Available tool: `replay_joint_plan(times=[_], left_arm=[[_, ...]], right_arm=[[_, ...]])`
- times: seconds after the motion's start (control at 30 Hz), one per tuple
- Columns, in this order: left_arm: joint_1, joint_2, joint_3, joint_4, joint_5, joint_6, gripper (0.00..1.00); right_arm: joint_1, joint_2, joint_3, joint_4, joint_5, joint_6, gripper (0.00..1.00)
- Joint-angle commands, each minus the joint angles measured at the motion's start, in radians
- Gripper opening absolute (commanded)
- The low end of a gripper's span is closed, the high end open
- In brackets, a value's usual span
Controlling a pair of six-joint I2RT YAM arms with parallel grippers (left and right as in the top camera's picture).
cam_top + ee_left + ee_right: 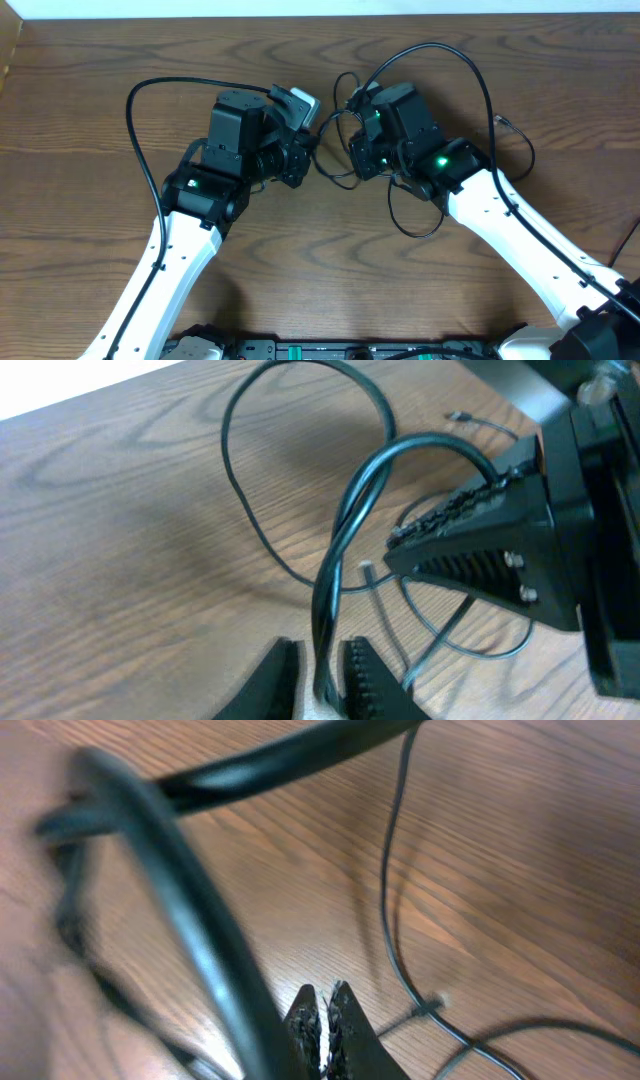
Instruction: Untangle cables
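Cables (340, 550): twisted pair loose between opening left gripper (322, 675) jaws, rising ahead. Loose loops on table (120, 560) beyond. Right gripper (325, 1020) jaws pressed near-together, can't tell if gripping strand. Twist not undone, nothing separated, most work left.

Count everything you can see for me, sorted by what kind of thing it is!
Robot arms: 2, the left arm and the right arm
Grippers: 2, the left gripper and the right gripper
Cable tangle: 1, too knotted to count each cord
Table: 1
Total: 6
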Motion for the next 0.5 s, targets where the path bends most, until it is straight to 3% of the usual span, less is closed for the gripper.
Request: replay_joint_plan(times=[0.0, 0.17, 0.47], left_arm=[[-0.001, 0.004, 0.005, -0.010, 0.005, 0.002, 0.24], [-0.001, 0.004, 0.005, -0.009, 0.004, 0.003, 0.24], [-0.001, 0.004, 0.005, -0.010, 0.006, 0.002, 0.24]], right_arm=[[0.003, -0.029, 0.008, -0.024, 0.112, 0.003, 0.01], [-0.003, -0.103, 0.008, -0.055, 0.212, 0.003, 0.01], [-0.009, -0.235, 0.008, -0.049, 0.210, 0.003, 0.01]])
